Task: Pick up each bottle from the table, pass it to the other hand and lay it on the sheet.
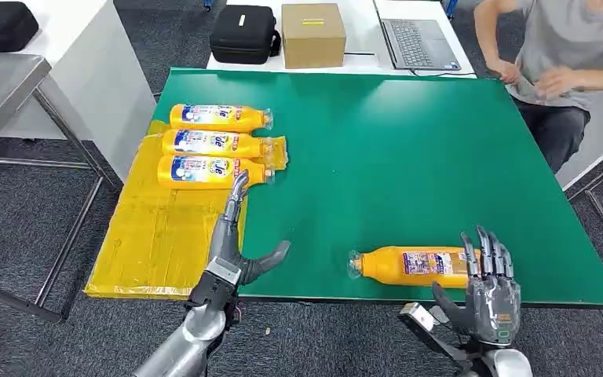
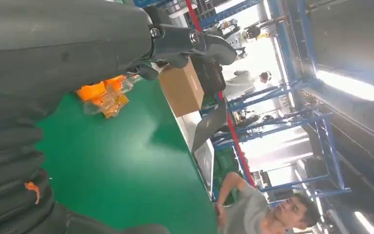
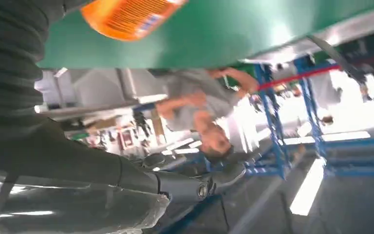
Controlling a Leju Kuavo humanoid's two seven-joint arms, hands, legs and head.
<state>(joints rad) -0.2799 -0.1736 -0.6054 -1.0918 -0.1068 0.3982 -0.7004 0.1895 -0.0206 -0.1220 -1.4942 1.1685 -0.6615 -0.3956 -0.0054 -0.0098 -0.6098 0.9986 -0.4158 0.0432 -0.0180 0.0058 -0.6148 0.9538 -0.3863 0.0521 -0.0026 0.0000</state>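
Observation:
Three orange bottles lie side by side at the far end of the yellow sheet, caps pointing right. A fourth orange bottle lies on the green table near its front edge, cap to the left; its base also appears in the right wrist view. My left hand is open over the sheet's right edge, fingers reaching toward the nearest laid bottle and holding nothing. My right hand is open just beside the fourth bottle's base, fingers up, not gripping it. The left wrist view catches the bottle caps.
A person sits at the table's far right corner, hands near the edge. Behind the table stand a cardboard box, a black case and a laptop. A metal table stands at the left.

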